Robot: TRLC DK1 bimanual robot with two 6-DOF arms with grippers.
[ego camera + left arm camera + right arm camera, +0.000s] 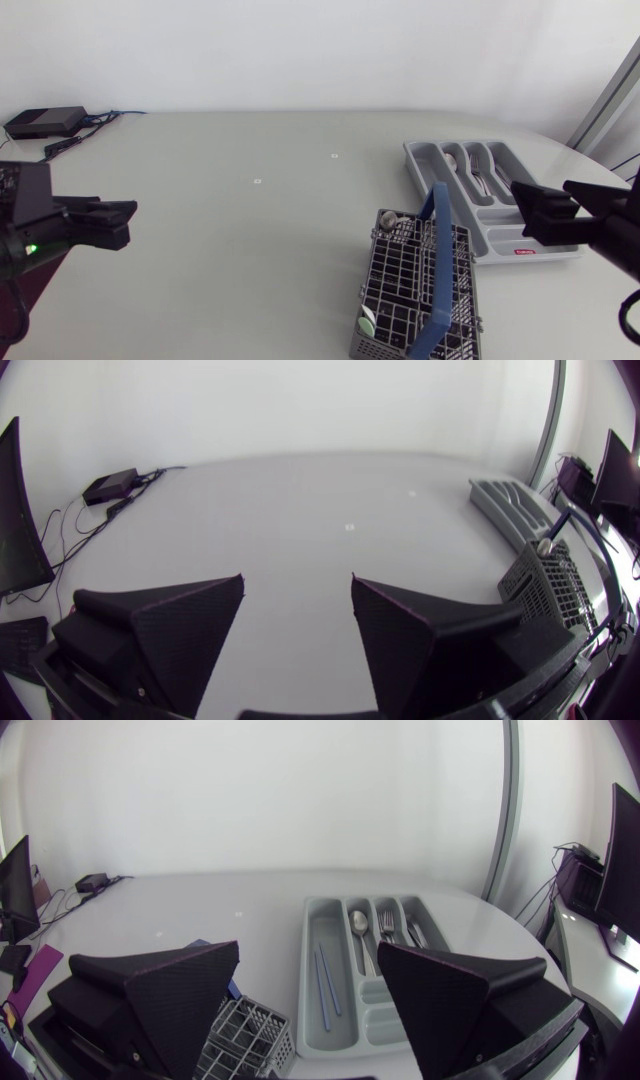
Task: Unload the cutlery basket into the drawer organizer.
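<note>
1. Black fingers of the left gripper (297,595) are standing wide apart with nothing between them. The gripper is hanging over the left side of the table (250,230), well apart from everything in the task.
2. Right of the middle, the basket (400,262) is sitting just beside the organizer (500,245), with its blue handle (437,265) arching across it. A silver piece (392,217) is poking up at its far corner, and a pale round item (368,322) is lying near its near corner. I cannot tell what the other cells are holding.
3. The organizer is already holding a spoon (360,925) and a fork (388,928), with more silver cutlery alongside. Two thin bluish sticks (325,985) are lying in its long side compartment.
4. The right gripper (309,965) is hovering over the near end of the organizer, its fingers spread and carrying nothing.
5. The unloading is looking well along: several pieces are lying sorted, and at least two seem to be waiting in the basket. With both grippers released, the next pick is probably falling to the right arm, which is the one nearer the basket.
</note>
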